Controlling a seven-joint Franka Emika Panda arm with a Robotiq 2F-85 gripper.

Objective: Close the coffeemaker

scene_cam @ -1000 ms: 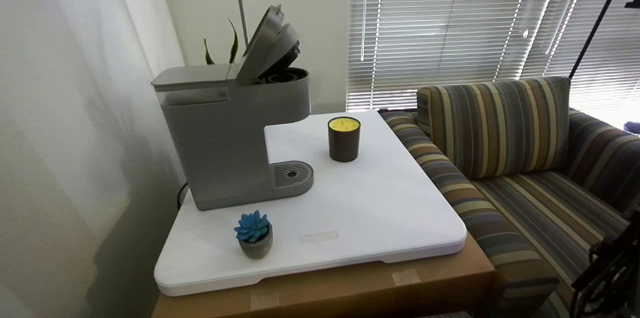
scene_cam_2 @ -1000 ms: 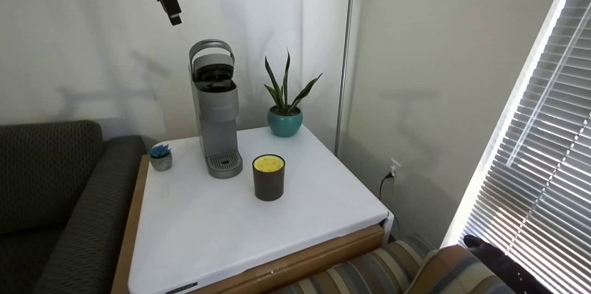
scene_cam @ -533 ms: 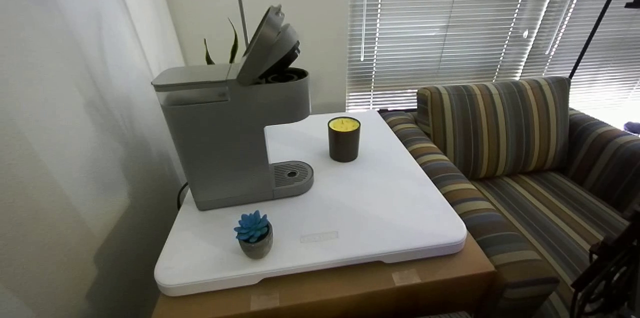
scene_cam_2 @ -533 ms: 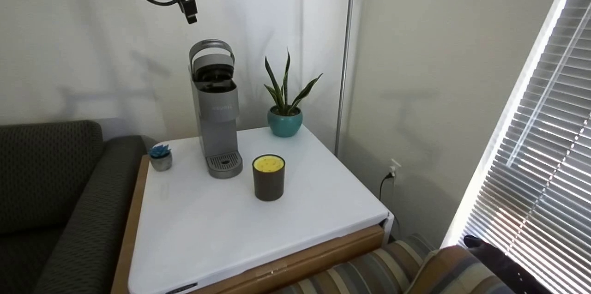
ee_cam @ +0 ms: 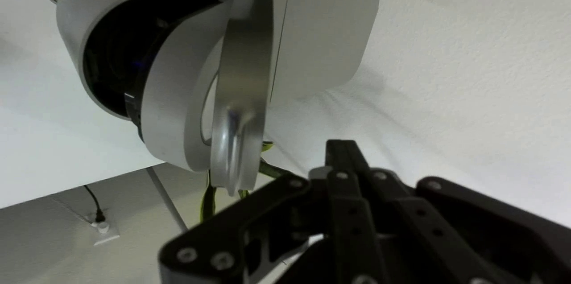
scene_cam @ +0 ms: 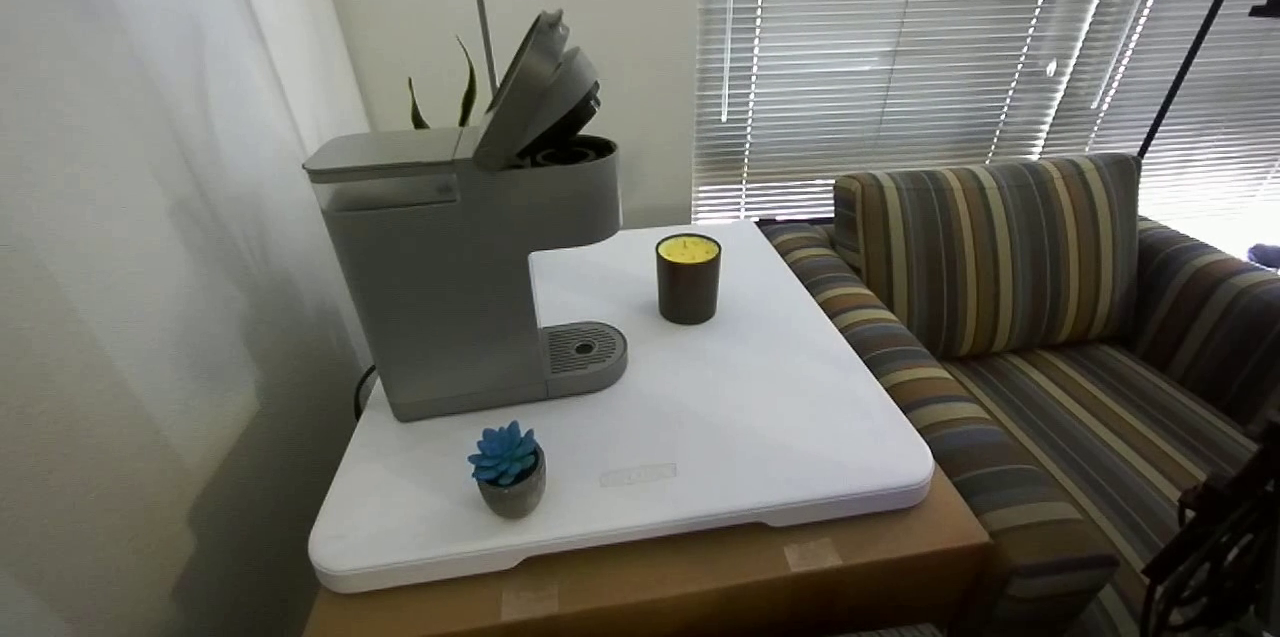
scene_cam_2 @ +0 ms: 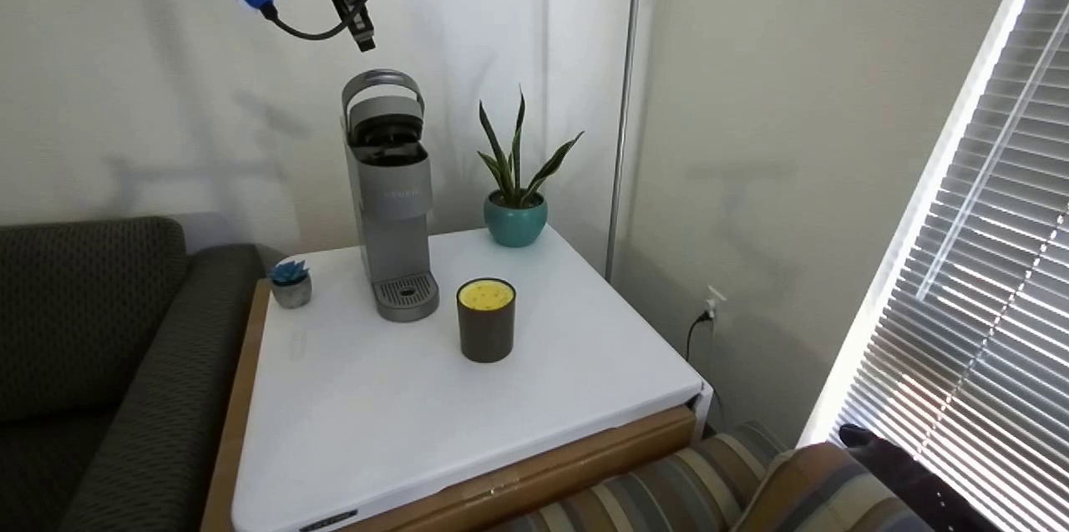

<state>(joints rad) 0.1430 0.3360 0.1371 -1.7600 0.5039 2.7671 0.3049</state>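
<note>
The pincer [ee_cam: 342,148] is pressed together, nothing btwn its tips, and it's just swung across toward the raised lid [scene_cam: 522,97]; in both exterior views it also hangs a bit lower than half a sec ago. Lid itself = no change: tipped back, loop handle [ee_cam: 243,70] up, brew chamber [scene_cam: 568,154] exposed. No contact that I can see; a gap shows in both exterior views. So it's approach only, actual closing prob. not begun. Wrist view puts the tips toward the rear side of the handle, IMO the useful side for a push fwd & down; next move prob. = drop a little behind the lid, then sweep it over. Risk: coming down in front could shove the lid farther back, or snag the handle. Below, the coffeemaker [scene_cam: 440,287] stands upright on the counter [scene_cam: 760,417], same spot. Farther off, the candle jar [scene_cam: 688,292] and blue succulent [scene_cam: 508,467] haven't budged, nor has the snake plant [scene_cam_2: 515,219].
</note>
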